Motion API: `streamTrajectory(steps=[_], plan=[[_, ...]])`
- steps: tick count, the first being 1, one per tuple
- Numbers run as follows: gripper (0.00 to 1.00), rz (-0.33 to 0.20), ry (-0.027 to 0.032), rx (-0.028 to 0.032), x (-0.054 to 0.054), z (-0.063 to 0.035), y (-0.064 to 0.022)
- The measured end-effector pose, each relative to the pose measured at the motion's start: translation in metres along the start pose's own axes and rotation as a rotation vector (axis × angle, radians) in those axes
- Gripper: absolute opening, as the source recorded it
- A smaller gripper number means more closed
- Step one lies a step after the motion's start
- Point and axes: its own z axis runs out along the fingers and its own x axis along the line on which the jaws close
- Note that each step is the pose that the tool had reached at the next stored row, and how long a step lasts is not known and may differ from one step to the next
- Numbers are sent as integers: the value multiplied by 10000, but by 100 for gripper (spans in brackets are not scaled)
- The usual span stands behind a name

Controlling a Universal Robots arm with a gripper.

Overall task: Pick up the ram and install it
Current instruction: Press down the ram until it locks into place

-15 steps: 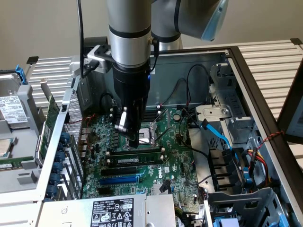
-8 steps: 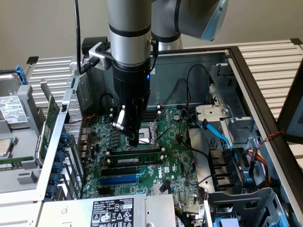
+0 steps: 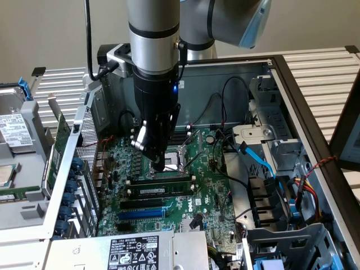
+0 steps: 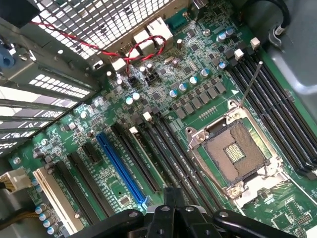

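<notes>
I have the gripper point(image 3: 159, 163) low over the motherboard point(image 3: 211, 194), its fingers pressed together with nothing between them; I read that as a pushing posture, the closed tip making one narrow, stiff point to bear down with rather than a pair of pads to pinch with. The tip sits just beside the CPU socket point(image 3: 183, 153) and right above the near end of the ram point(image 3: 160, 183), which lies seated along one of the long black slots between the socket and the blue expansion slot point(image 3: 142, 214); from the exterior view I think the tip is still clear above the stick's top edge, though the angle is too shallow for me to swear to the gap.

The ram itself shows as a long thin dark-green strip standing on edge in its slot, with a pale label along its side and dark chips beside it; it runs level with the board, neither end visibly riding high, and the slots just beside it are empty.

In the wrist view the closed gripper point(image 4: 168, 210) hangs over the rows of slots next to the open socket point(image 4: 233, 151); the arm is held plumb so that any press goes straight down into the slot.
</notes>
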Motion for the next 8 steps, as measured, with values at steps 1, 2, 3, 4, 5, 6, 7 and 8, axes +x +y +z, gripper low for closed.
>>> streamTrajectory(steps=[1, 2, 3, 4, 5, 6, 7, 8], plan=[[11, 107, -9, 6, 0, -1, 0], [11, 214, -18, 11, 0, -2, 0], [11, 322, -30, 17, 0, -2, 0], [11, 427, -41, 23, 0, -2, 0], [11, 538, -51, 30, 0, -3, 0], [11, 646, -62, 36, 0, -3, 0], [11, 746, -71, 38, 0, -3, 0], [11, 865, -79, 41, 0, -3, 0]])
